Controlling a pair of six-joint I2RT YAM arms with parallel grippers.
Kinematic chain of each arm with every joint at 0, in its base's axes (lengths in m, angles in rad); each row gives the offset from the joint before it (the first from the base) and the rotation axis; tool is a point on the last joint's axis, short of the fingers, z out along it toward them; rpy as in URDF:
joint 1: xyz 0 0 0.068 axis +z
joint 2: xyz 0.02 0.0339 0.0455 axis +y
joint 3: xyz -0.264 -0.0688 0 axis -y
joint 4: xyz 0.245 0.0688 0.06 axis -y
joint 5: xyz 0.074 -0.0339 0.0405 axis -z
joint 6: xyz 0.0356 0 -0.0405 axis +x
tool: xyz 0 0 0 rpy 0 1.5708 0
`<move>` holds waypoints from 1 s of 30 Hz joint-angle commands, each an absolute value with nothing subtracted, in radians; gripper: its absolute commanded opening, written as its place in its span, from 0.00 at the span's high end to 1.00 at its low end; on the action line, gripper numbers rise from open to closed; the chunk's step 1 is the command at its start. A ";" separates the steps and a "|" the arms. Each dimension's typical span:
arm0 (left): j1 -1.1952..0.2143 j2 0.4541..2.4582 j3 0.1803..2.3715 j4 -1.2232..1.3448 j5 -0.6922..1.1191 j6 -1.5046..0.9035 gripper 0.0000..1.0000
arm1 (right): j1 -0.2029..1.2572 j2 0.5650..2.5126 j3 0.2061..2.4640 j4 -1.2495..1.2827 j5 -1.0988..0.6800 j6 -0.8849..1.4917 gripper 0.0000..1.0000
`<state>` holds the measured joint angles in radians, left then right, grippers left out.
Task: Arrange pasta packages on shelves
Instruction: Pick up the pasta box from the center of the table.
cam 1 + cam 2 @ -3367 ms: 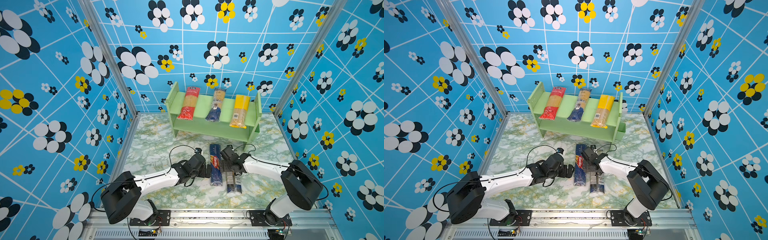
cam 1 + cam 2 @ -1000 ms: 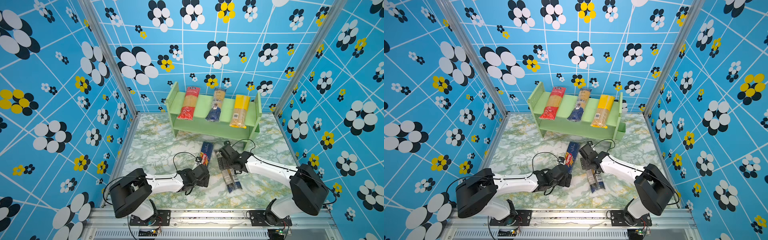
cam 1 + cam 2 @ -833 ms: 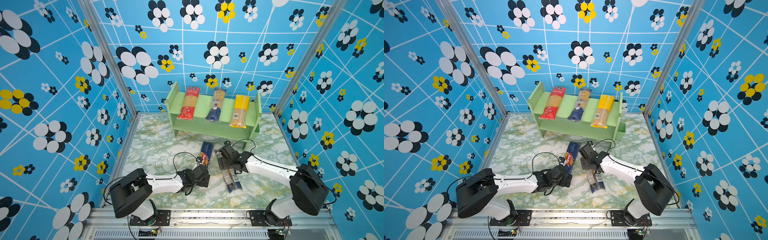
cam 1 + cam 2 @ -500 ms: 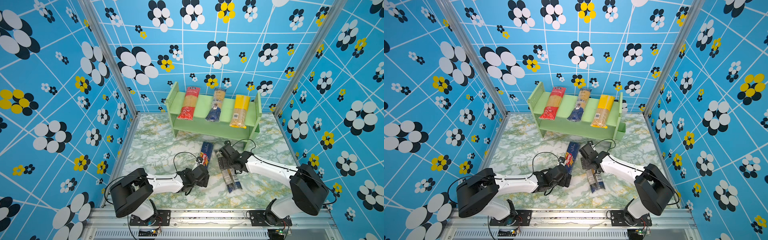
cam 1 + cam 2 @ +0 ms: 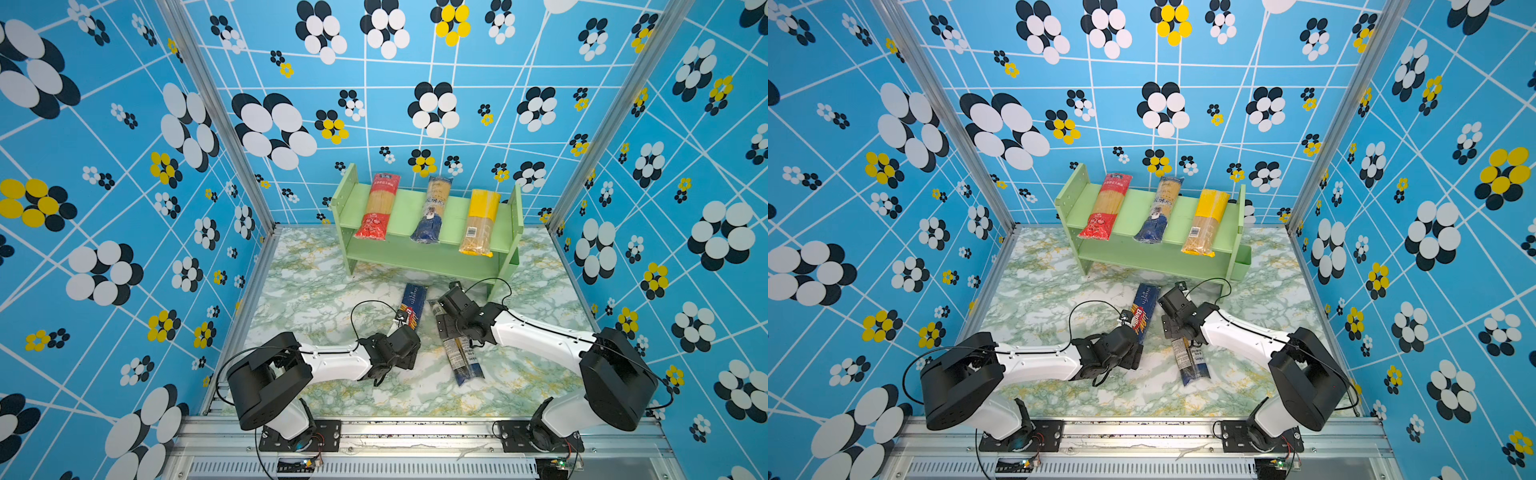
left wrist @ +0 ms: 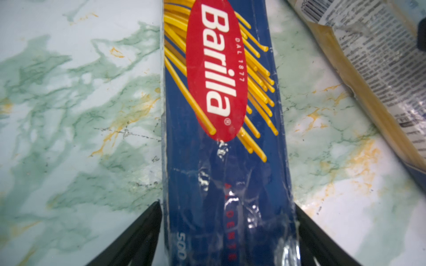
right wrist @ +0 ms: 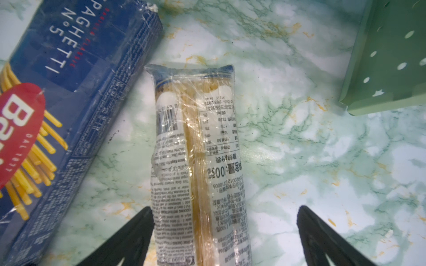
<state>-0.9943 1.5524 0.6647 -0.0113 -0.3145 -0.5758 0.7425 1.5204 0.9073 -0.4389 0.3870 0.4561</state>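
Three pasta packages lie on the top board of the pale green shelves [image 5: 409,208] [image 5: 1133,208]: a red one [image 5: 376,208], a clear one with a navy end [image 5: 432,212] and a yellow-topped one [image 5: 478,220]. Two more lie on the marble floor in front. My left gripper [image 5: 409,330] [image 6: 227,207] has both fingers at the edges of the dark blue Barilla pack [image 5: 413,305] [image 6: 221,138], near its close end. The right gripper [image 5: 451,334] [image 7: 226,209] stands open over the clear pack with the white label [image 5: 463,357] [image 7: 198,161]. Neither finger touches it.
The shelves' side panel [image 7: 387,57] stands close to the right gripper. The lower shelf board [image 5: 424,257] carries nothing. Patterned blue walls close in the marble floor [image 5: 316,299] on three sides, and a metal rail [image 5: 415,428] runs along the front.
The left gripper's fingers are closing in on the sides of the Barilla pack. Both arms and both floor packs have moved.
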 commanded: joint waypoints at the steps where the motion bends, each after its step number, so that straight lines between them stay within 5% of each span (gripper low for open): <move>1: -0.981 1.577 0.693 -0.063 -0.343 -0.562 0.26 | 0.735 1.500 0.895 -0.455 0.385 0.451 0.01; 8: -0.974 1.589 0.687 -0.064 -0.349 -0.572 0.33 | 0.733 1.502 0.896 -0.454 0.383 0.449 0.01; 17: -0.961 1.592 0.676 -0.059 -0.347 -0.578 0.56 | 0.732 1.500 0.895 -0.459 0.385 0.451 0.01; 23: -0.951 1.567 0.650 -0.042 -0.343 -0.581 0.81 | 0.730 1.502 0.895 -0.459 0.386 0.452 0.01; 25: -0.947 1.556 0.639 -0.035 -0.344 -0.584 1.00 | 0.729 1.503 0.894 -0.460 0.386 0.453 0.01; 30: -0.939 1.533 0.636 -0.053 -0.356 -0.590 1.00 | 0.729 1.503 0.893 -0.459 0.387 0.453 0.01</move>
<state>-0.9657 1.5478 0.6647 0.0101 -0.3069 -0.5831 0.7361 1.5204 0.9073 -0.4389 0.3870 0.4561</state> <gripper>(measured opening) 0.380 0.991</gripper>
